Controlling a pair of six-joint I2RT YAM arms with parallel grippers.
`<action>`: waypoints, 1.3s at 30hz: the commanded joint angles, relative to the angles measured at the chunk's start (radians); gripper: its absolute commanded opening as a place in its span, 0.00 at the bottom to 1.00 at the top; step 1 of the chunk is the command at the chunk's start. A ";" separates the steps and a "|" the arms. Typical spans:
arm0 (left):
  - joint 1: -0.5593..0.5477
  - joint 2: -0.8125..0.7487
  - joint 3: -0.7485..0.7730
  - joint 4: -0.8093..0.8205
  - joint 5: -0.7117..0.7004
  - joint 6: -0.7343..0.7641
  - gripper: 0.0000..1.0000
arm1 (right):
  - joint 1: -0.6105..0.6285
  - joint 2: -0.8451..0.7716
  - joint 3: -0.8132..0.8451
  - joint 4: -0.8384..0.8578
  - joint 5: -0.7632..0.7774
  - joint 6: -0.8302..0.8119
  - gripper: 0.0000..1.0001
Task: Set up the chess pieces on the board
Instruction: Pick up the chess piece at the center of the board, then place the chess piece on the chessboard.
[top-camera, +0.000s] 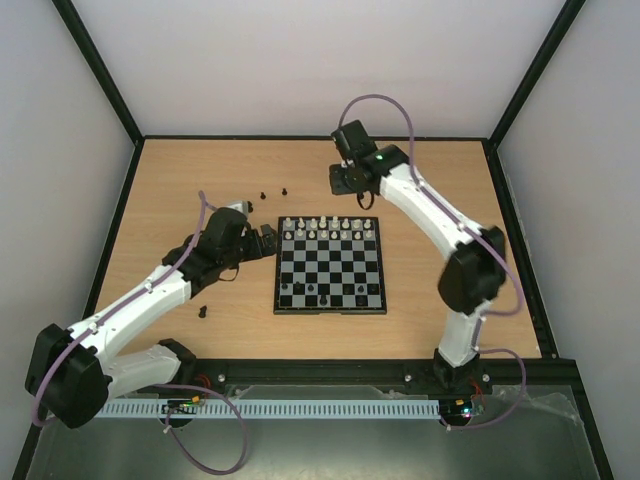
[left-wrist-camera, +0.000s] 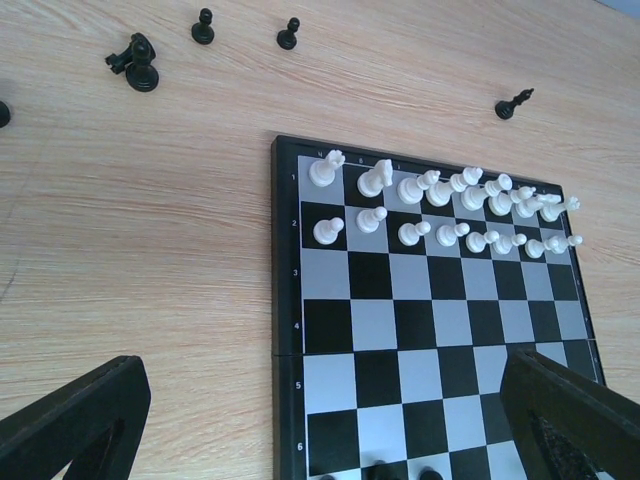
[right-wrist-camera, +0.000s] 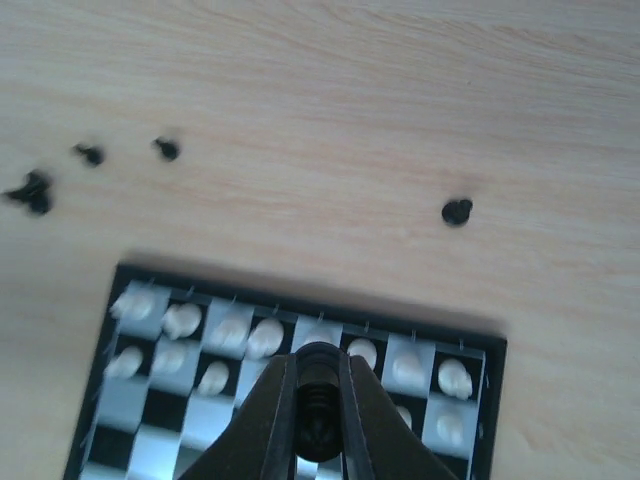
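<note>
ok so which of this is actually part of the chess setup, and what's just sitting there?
Job:
board
loose black pieces on the table
black piece held in the right gripper
placed black pieces on the board's near rows
white pieces, lined up in two rows

Just there:
purple cables on the arms

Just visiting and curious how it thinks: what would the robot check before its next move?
1. Does the right gripper grip a black piece: ok, something dark is clamped.
2. Is the left gripper free: ok, open and empty.
3. Are the white pieces lined up in two rows: ok.
4. Is the black side of the board complete: not ok; loose black pieces lie on the table.
5. Is the target square clear: cannot tell.
</note>
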 joint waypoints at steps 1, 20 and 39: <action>0.010 -0.004 0.042 -0.011 -0.004 0.004 1.00 | 0.074 -0.218 -0.207 -0.091 0.017 0.011 0.03; 0.017 0.032 0.043 0.013 0.006 0.002 0.99 | 0.493 -0.486 -0.756 -0.023 0.007 0.248 0.06; 0.020 0.015 0.025 0.011 0.002 0.002 0.99 | 0.525 -0.349 -0.843 0.100 0.060 0.305 0.09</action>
